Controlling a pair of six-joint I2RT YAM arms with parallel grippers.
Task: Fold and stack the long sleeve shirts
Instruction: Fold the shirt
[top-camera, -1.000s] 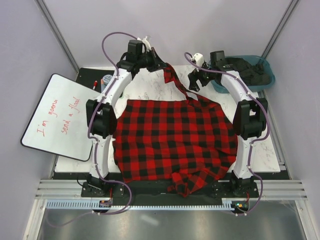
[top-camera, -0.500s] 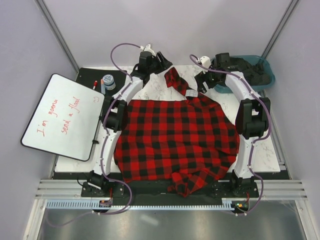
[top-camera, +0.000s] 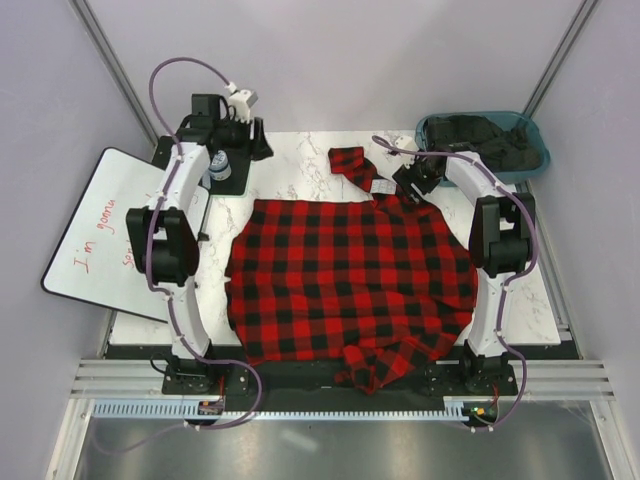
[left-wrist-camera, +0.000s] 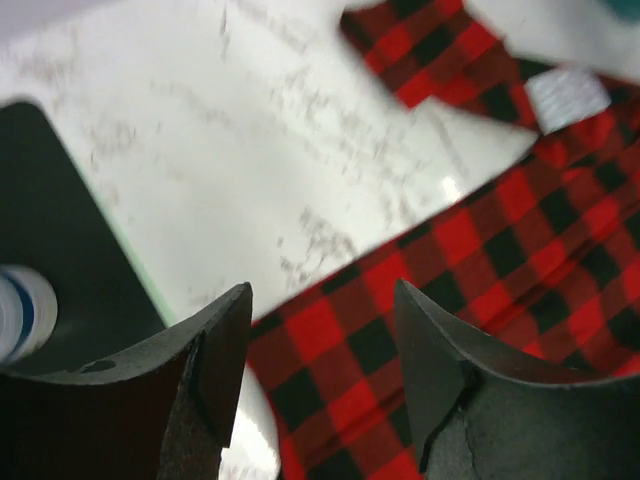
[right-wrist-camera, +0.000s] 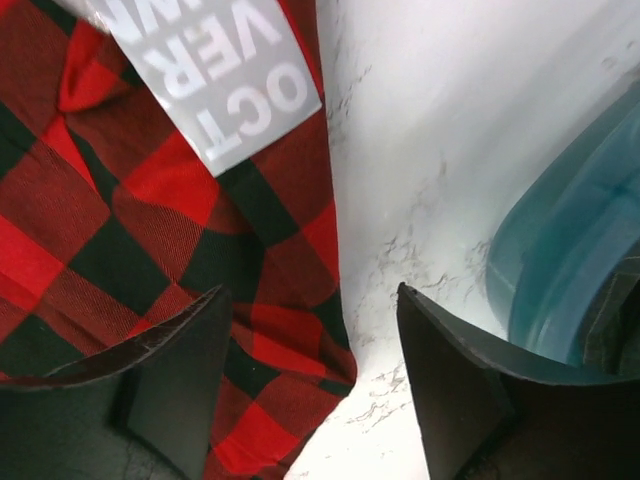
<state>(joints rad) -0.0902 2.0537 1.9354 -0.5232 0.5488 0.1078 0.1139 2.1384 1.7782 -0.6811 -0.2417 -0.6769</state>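
Swung away since the earlier frame: left gripper, now at upper left of the overhead view beside a small bottle; fingers apart, nothing held.

Sleeve: let go, lying upper centre on the marble table.

Right gripper: set over the shoulder, fingers apart, white printed patch on the sleeve just ahead; no cloth clamped.

Flannel shirt: spread across mid-frame, other sleeve draped over the lower table edge.

Step judged: flattening before the fold. The stray sleeve is best taken at its free end and drawn low across the body.

Room: bare marble is left along the top. A teal bin crowds the right and a whiteboard the left, so wide swings are to be avoided.
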